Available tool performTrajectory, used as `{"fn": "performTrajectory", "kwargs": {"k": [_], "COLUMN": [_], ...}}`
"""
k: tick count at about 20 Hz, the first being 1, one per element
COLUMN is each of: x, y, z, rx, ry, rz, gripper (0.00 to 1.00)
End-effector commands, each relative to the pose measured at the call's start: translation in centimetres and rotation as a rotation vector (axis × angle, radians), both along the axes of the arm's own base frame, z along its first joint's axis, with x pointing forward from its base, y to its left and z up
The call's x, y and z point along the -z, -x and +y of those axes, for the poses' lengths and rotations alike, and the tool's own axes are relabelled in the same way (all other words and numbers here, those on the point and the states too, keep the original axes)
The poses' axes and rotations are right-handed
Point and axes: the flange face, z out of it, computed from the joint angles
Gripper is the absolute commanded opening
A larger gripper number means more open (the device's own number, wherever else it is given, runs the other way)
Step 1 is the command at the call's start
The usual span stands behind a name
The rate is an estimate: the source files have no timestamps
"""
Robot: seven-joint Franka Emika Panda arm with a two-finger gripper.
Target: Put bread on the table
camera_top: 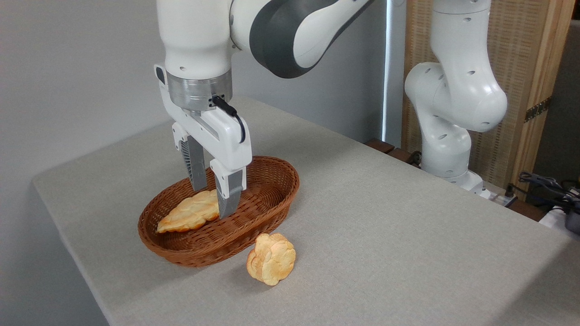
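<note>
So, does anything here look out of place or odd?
Only the small round bun: it sits on the table outside the basket, propped on its edge. The bread lies tilted inside the basket, below the open fingers of the hand.

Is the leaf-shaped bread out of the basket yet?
No, the leaf-shaped bread lies inside the wicker basket, with the open gripper above it.

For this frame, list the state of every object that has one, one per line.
bread: lying flat in the basket, not lifted, below the fingers
gripper: open above the basket, fingers over the bread's end; not gripping it
basket: upright on the table, holding only the bread
round bun: standing on edge on the table, just outside the basket
table: grey cloth, carrying basket and bun
</note>
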Motion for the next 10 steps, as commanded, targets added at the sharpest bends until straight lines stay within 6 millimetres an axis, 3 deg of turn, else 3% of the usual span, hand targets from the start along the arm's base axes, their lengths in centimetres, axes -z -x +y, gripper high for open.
{"fn": "performTrajectory", "kwargs": {"k": [1, 5, 10], "x": [0.2, 2.8, 5.1], "y": [1.2, 1.7, 2.1], "z": [-3.3, -7.4, -9.5], "rx": [0.06, 0.125, 0.158], "ry": [0.017, 0.006, -0.003], "rz": [0.005, 0.052, 0.08], "gripper": [1.0, 1.0, 1.0]}}
